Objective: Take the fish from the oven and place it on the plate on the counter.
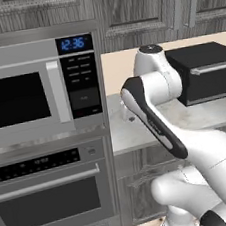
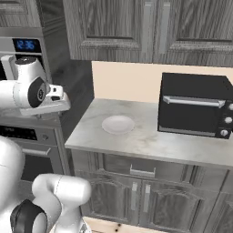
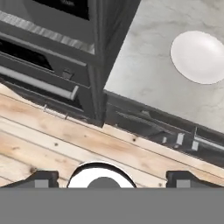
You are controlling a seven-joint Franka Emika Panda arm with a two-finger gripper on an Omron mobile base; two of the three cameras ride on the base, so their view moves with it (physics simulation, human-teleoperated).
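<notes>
Tool (image 3: 111,178) first: its two small dark finger tips (image 3: 41,178) stand far apart at the bottom of the hand view, wide open and holding nothing, with bare light wooden floor (image 3: 52,148) beneath them. We are raised well above the work and looking steeply down.

Outward from there, the wide stainless-steel built-in oven (image 1: 50,194) sits in the tall column to our left, under the steel microwave with the blue clock (image 1: 41,89). Its dark glass door is shut and its long bar handle (image 1: 46,183) lies across the top of the door. We cannot see the fish; we judge it is inside, behind that closed door, so it lies well apart from the tool and below it.

We expect the fish to be light, slim and likely slick, so a hold across the middle of its body, jaws square to its length, seems safest; a pinch near either end may let it swivel.

Right of the oven runs the light grey marbled stone surface (image 2: 150,141), and on it the small round white plate (image 2: 118,124) rests, bare, near the oven end. The black boxy toaster oven (image 2: 195,107) stands further right, well apart from the plate.
</notes>
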